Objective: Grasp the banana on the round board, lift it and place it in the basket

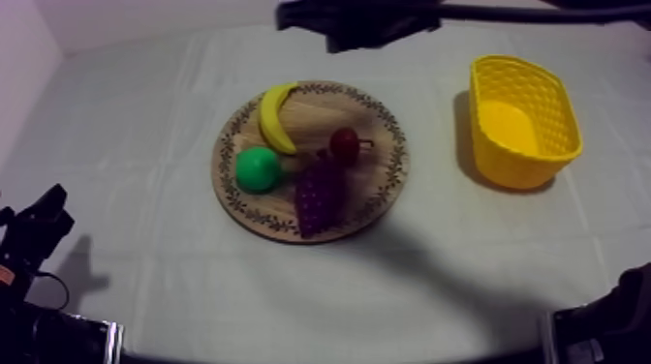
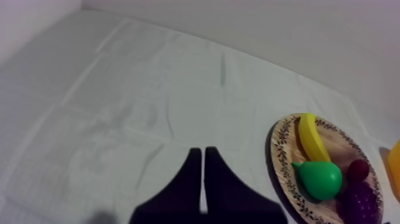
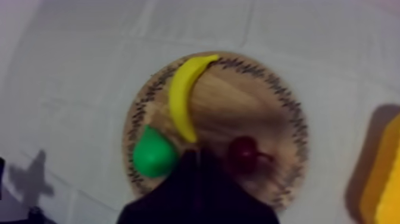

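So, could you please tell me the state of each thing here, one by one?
wooden board: flat on the cloth, loaded with four fruits
banana: lying on the board, not gripped
pear: lying on the board
bunch of grapes: lying on the board
small red fruit: lying on the board
yellow basket: upright, empty
left end effector: shut, empty
right end effector: shut, empty, over the board

Creased grey-white tablecloth point(image 1: 145, 252), pale wall point(image 1: 155, 14) behind

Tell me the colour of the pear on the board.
Green pear, clearest in the left wrist view.
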You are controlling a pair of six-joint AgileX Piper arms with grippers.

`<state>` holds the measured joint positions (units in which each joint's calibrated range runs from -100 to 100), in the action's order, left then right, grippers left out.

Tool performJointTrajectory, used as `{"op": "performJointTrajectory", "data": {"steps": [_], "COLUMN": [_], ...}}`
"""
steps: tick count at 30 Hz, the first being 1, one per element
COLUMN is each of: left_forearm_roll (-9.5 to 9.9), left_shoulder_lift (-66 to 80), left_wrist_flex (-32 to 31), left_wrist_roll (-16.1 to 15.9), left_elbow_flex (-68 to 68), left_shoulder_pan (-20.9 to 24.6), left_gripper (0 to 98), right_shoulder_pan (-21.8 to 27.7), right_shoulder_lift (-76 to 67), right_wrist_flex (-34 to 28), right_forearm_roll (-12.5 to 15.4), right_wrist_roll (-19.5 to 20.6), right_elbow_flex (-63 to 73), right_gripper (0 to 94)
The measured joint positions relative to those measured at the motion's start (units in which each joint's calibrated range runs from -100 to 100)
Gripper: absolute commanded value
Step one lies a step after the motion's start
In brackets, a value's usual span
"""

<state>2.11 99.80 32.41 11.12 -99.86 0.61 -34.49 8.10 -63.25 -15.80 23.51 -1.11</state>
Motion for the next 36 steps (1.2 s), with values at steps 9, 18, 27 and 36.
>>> {"op": "performJointTrajectory", "data": {"steps": [9, 18, 27, 36], "left_forearm_roll": [0.0, 0.0, 0.0, 0.0], "left_shoulder_lift": [0.0, 0.0, 0.0, 0.0], "left_wrist_flex": [0.0, 0.0, 0.0, 0.0], "left_wrist_roll": [0.0, 0.0, 0.0, 0.0], "left_elbow_flex": [0.0, 0.0, 0.0, 0.0], "left_shoulder_pan": [0.0, 0.0, 0.0, 0.0], "left_gripper": [0.1, 0.1, 0.1, 0.1], "right_shoulder_pan": [-2.3, -3.7, -2.2, -0.3], "right_shoulder_lift": [12.6, 26.0, 34.2, 35.4], "right_wrist_flex": [-4.9, -10.6, -14.8, -15.7], "right_forearm_roll": [2.8, 3.8, 4.4, 5.4], "right_wrist_roll": [-1.3, -2.5, -2.6, -1.3], "right_elbow_flex": [14.5, 28.1, 37.3, 40.6], "right_gripper": [0.3, 0.2, 0.2, 0.2]}}
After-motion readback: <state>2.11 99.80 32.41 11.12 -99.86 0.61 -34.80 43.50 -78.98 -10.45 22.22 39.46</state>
